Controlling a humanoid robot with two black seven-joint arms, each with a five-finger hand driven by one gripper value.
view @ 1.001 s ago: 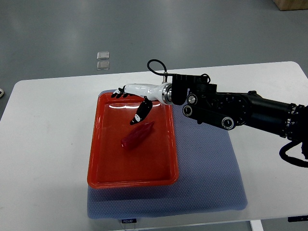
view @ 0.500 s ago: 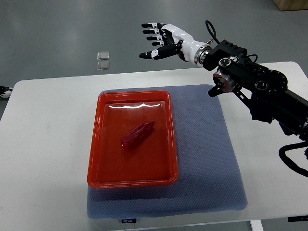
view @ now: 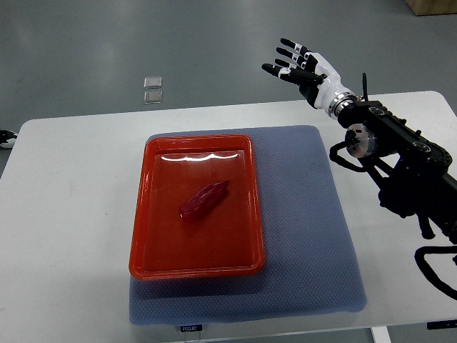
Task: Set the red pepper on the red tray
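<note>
The red pepper (view: 203, 200) lies on its side inside the red tray (view: 143, 236), a little above the tray's middle, with nothing touching it. My right hand (view: 298, 66) is raised far up and to the right of the tray, past the table's back edge, its white and black fingers spread and holding nothing. Its dark arm runs down along the right side of the picture. Of the left arm only a small tip (view: 6, 137) shows at the left edge.
The tray sits on a blue-grey mat (view: 307, 236) on a white table (view: 71, 214). Two small clear squares (view: 152, 89) lie on the grey floor beyond the table. A black cable loops at the right edge (view: 435, 268).
My right hand left the tray's top edge, rose and swung back to the right, well away from the tray. The pepper has stayed in the tray.
</note>
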